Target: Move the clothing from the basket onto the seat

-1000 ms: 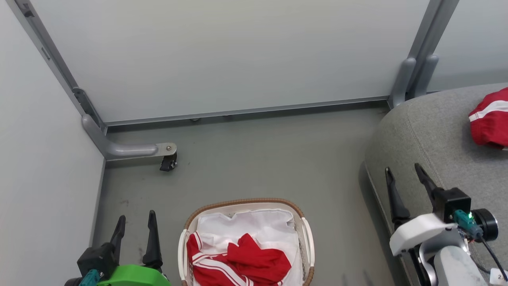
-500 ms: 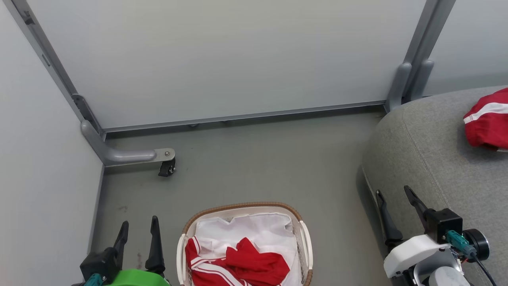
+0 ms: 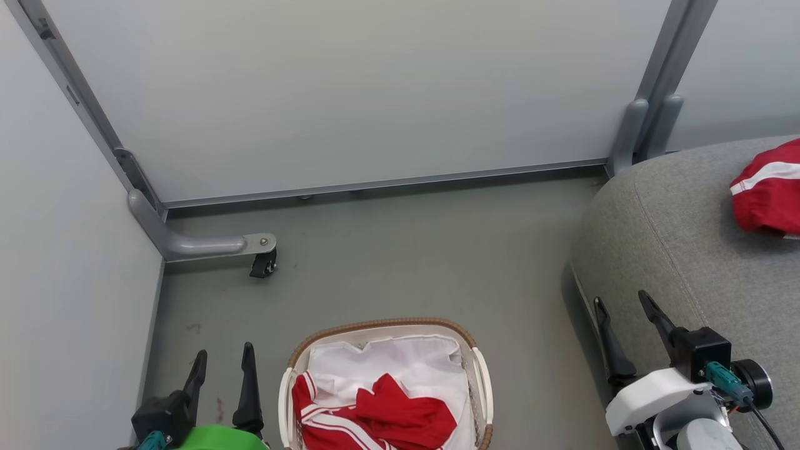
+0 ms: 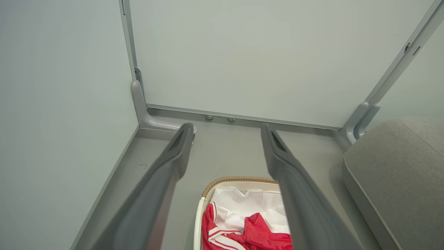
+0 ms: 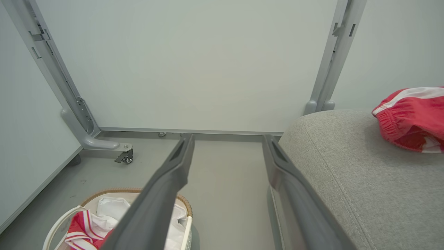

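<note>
The left claw (image 3: 225,350) is hanging low just left of the basket (image 3: 375,325), with its fingers standing apart and gripping nothing. The right claw (image 3: 620,297) is hovering at the near edge of the seat (image 3: 687,237), its fingers likewise spread and empty. Compared with one second earlier, the right claw is sitting lower in the head view, by more than the slight camera shift accounts for. Over the last half second, both claws are showing almost no further motion. Judgement: the right arm is finishing a withdrawal from the seat, and the robot is resetting between transfers.

The clothing (image 3: 387,419) remaining in the basket is lying crumpled on the white liner (image 3: 400,356), untouched. The basket is standing on the grey floor (image 3: 406,250), left of the seat and apart from it. Farther right, one red garment (image 3: 765,194) is already resting on the seat cushion. Beyond, a caster (image 3: 262,267) and pale wall panels (image 3: 375,94) are closing off the space.

Judgement: the task is standing partly complete; the next step is calling for a descent into the basket.
</note>
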Motion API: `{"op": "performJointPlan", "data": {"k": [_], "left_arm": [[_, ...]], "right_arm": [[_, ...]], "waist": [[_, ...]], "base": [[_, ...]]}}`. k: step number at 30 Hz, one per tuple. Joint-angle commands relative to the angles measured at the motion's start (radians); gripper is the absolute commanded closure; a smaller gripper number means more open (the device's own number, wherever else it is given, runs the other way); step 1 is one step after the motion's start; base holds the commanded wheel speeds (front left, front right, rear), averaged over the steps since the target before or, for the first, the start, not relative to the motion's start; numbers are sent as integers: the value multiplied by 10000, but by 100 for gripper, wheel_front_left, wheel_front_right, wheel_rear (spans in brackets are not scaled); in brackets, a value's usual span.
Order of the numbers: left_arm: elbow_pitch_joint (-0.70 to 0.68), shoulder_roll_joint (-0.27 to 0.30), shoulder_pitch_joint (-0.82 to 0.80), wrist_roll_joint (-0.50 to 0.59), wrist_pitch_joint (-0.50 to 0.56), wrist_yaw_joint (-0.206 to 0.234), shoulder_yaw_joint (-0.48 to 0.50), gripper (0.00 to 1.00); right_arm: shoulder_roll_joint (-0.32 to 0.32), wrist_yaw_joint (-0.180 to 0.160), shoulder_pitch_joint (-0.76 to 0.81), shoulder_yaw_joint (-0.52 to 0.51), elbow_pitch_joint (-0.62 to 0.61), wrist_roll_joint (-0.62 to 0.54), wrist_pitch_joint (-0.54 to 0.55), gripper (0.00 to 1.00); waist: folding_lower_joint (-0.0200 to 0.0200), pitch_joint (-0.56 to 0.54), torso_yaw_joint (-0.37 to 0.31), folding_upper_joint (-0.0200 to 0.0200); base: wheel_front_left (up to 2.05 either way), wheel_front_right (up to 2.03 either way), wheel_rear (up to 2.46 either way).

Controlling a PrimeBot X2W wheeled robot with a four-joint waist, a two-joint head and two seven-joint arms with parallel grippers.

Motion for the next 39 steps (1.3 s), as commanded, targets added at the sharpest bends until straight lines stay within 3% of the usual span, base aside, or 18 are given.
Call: {"op": "performJointPlan", "data": {"k": [1, 14, 20, 31, 39], "left_arm": [[10, 10, 47, 35, -5, -12, 15, 0], [75, 11, -184, 296, -5, -79, -241, 0], [373, 33, -1101, 1114, -6, -201, -730, 0], [2483, 298, -4124, 2341, 0, -423, -2800, 0], [4908, 444, -6020, 2323, 10, -431, -4918, 0]], "right_arm": [[-32, -14, 114, -29, -41, 44, -21, 0], [-33, -14, -34, -119, -182, -72, -21, 0], [-31, -14, -401, -269, -442, -185, -23, 0], [-30, -14, -1653, -131, -1395, -215, -23, 0], [-28, -14, -2671, 52, -2121, -33, -21, 0]], "waist": [[1, 11, 9, 0], [1, 219, -52, 0], [1, 844, -163, 0], [1, 3186, -816, 0], [1, 5366, -1550, 0]], "base": [[0, 0, 0], [0, 0, 0], [0, 0, 0], [0, 0, 0], [0, 0, 0]]}}
